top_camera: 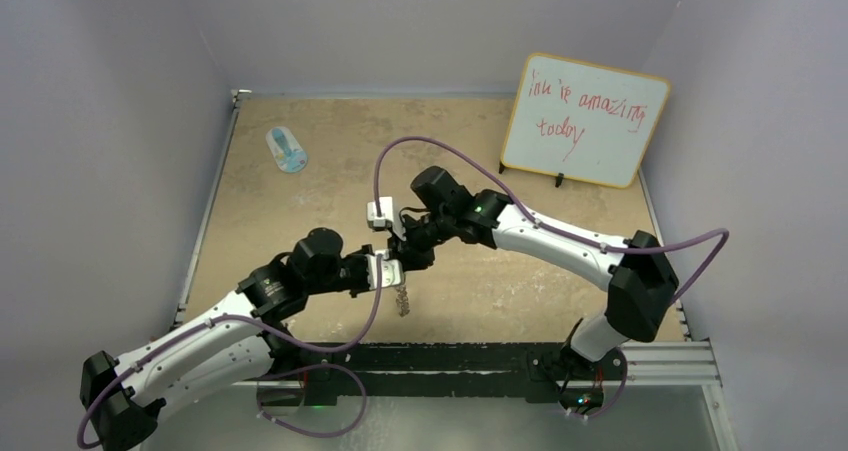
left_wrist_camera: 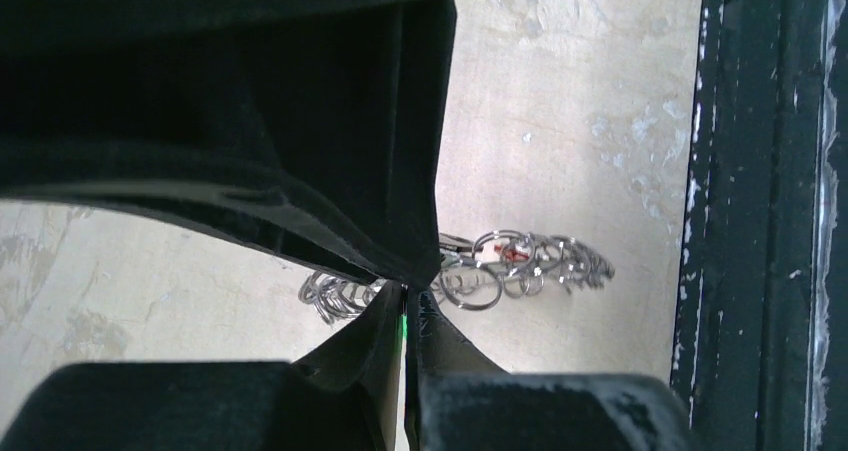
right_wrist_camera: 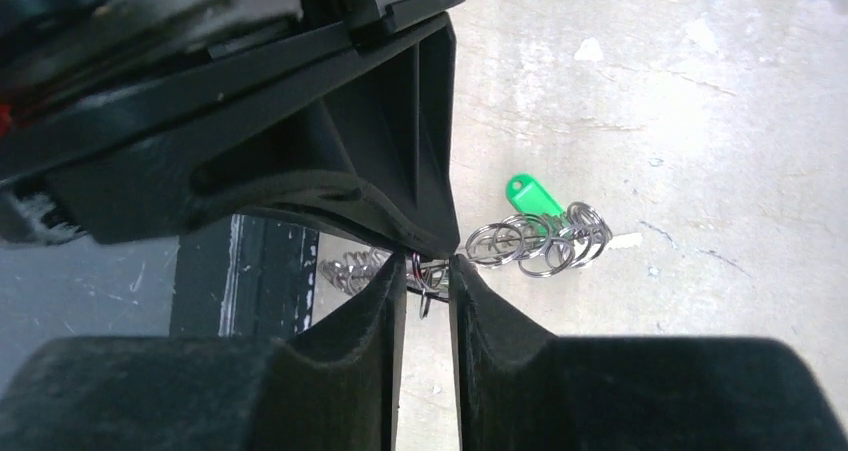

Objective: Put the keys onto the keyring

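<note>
Both grippers meet above the tan table's middle. From them the keyring's bunch of silver wire loops hangs down. My left gripper is shut at the top of the bunch, and a thin green sliver shows between its pads. The loops spread out behind its tips, a red key tag among them. My right gripper stands slightly open, with one wire loop in the gap touching neither finger. Past it lie more loops and a green key tag. The ring's flat body is hidden.
A blue-and-white oval object lies at the back left of the table. A small whiteboard with red writing leans at the back right. A black rail runs along the near edge, close under the hanging loops.
</note>
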Tool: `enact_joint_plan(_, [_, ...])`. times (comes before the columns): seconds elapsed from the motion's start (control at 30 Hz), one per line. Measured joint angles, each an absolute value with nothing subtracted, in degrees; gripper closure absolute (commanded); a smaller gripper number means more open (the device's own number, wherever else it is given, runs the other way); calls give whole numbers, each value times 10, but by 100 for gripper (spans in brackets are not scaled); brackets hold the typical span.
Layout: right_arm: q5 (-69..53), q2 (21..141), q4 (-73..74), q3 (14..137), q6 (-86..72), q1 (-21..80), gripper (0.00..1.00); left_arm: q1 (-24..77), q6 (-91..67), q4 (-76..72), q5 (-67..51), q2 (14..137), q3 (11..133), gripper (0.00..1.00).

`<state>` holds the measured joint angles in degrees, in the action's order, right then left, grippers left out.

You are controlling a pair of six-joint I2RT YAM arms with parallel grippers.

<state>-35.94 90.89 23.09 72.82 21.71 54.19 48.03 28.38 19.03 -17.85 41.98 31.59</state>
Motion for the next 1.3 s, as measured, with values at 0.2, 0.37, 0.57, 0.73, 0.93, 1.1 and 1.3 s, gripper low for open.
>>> enact_joint_plan(0.2, [-362, 841, 144, 662, 188, 507, 64, 481, 242, 135, -178, 396, 287, 100])
enact_joint_plan(0.37, [-387, 788, 73, 602, 173, 467, 61, 481, 201, 67, -178, 354, 240, 100])
enact_joint_plan(0.57, [-427, 769, 13, 559, 170, 467, 61, 481, 170, -1, -180, 322, 203, 100])
enact_joint_plan(0.73, [-465, 791, -9, 557, 173, 467, 65, 481, 159, -25, -181, 318, 196, 100])
enact_joint_plan(0.93, [-493, 819, -19, 557, 174, 467, 90, 481, 156, -32, -182, 319, 194, 100])
enact_joint_plan(1.1, [-506, 823, -17, 557, 178, 468, 100, 480, 155, -32, -176, 319, 191, 100])
enact_joint_plan(1.3, [-493, 825, -2, 562, 189, 470, 100, 480, 158, -21, -173, 319, 192, 85])
